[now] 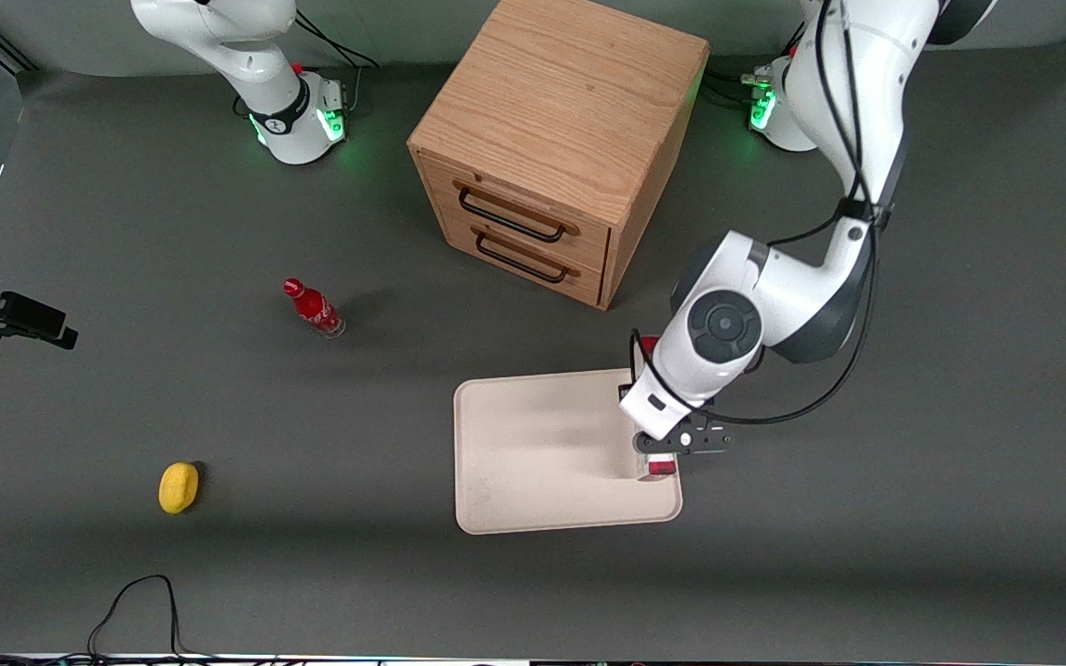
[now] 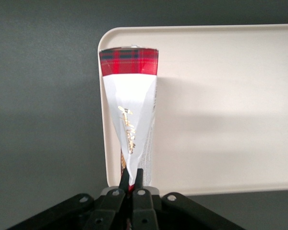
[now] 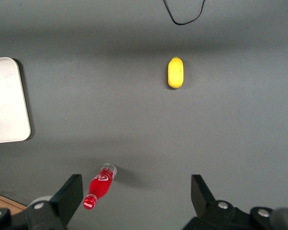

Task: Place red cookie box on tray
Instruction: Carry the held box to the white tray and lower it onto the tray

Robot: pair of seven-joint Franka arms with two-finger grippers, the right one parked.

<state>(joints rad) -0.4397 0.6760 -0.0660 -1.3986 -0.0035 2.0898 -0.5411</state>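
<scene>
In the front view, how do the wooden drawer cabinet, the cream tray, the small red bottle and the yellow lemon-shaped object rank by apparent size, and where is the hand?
1. Wooden drawer cabinet
2. Cream rectangular tray
3. Small red bottle and yellow lemon-shaped object look alike in size.

The hand, shut on the red cookie box, hovers over the tray's edge.

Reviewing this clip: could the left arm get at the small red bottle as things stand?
Probably not right away. The claw is shut on the red cookie box, held over the tray at its edge toward the working arm. The red bottle lies alone toward the parked arm's end, nothing around it, but the reach looks long.
</scene>
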